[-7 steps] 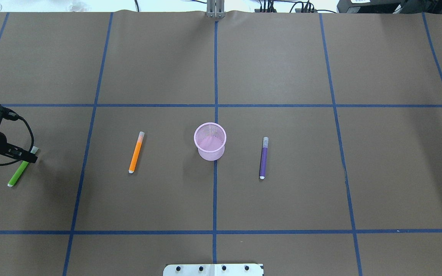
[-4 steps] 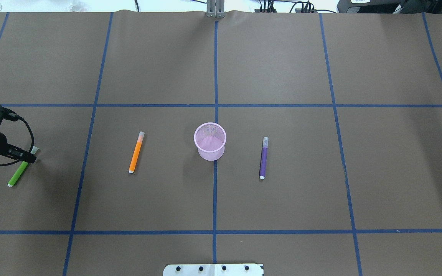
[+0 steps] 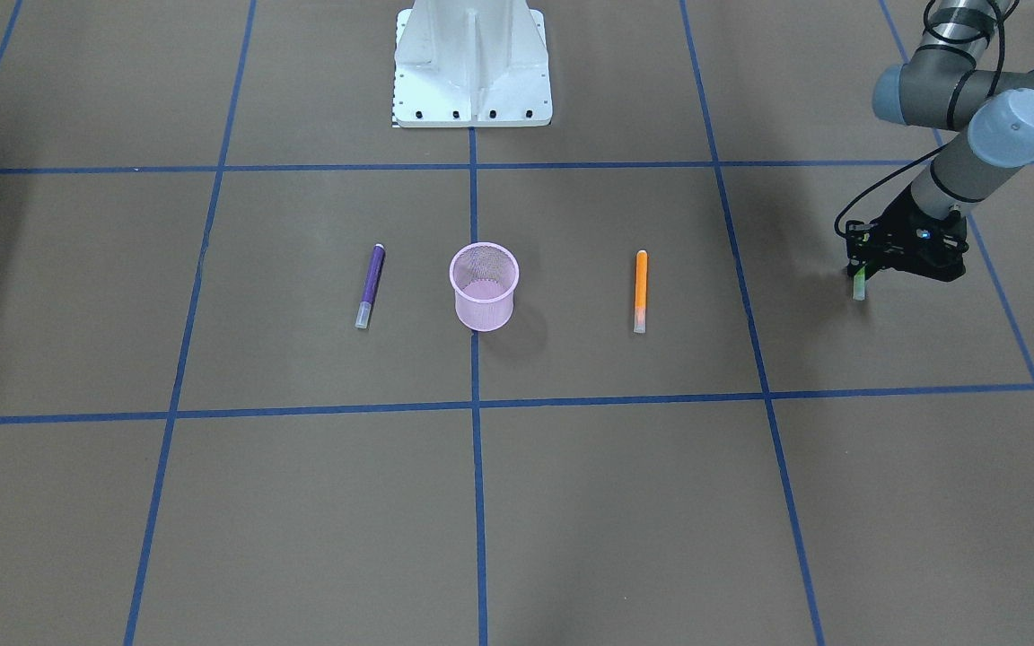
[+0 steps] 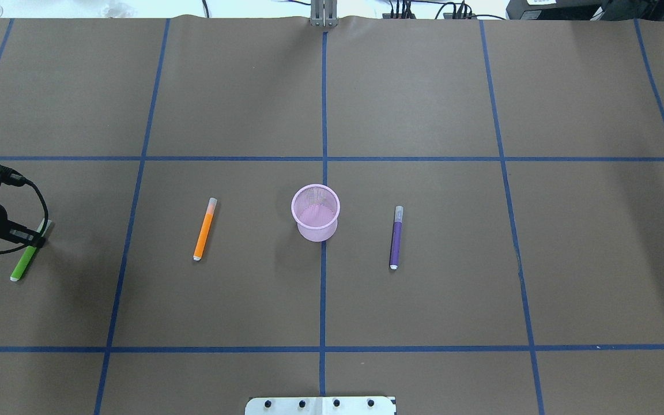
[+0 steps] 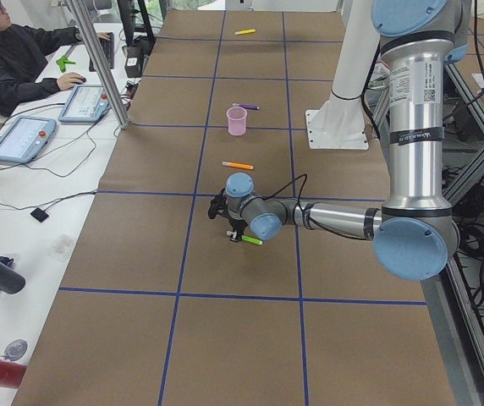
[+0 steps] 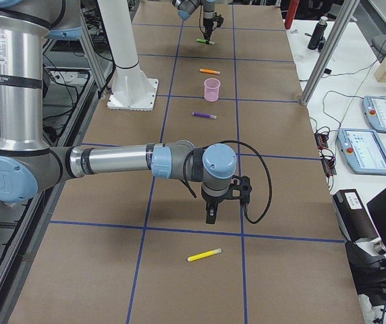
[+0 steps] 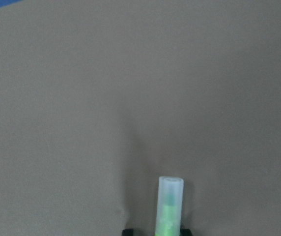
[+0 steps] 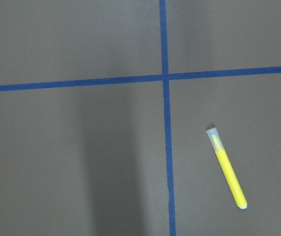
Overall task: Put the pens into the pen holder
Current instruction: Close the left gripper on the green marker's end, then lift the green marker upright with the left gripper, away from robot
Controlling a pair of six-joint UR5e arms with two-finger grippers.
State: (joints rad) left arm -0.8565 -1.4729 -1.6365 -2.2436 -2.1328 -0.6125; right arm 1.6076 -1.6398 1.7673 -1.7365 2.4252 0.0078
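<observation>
The pink mesh pen holder (image 4: 315, 212) stands upright at the table's middle. The orange pen (image 4: 204, 229) lies to its left and the purple pen (image 4: 396, 237) to its right, both flat and apart from it. The green pen (image 4: 23, 265) lies at the far left edge. My left gripper (image 4: 35, 237) is down on it, jaws closing on its upper part near the clear cap (image 7: 170, 196), with the pen on the table. My right gripper (image 6: 210, 217) shows only in the exterior right view, hanging above the paper; I cannot tell if it is open or shut.
A yellow pen (image 8: 227, 168) (image 6: 204, 255) lies on the table at my far right end, near the right gripper. The robot base (image 3: 470, 63) stands at the near edge. Blue tape lines cross the brown table cover. An operator (image 5: 9, 59) sits at a side desk.
The left gripper's jaws have narrowed onto the green pen and shifted slightly left. The pen's cap end has turned a little with them. The other pens and the holder have not moved.
</observation>
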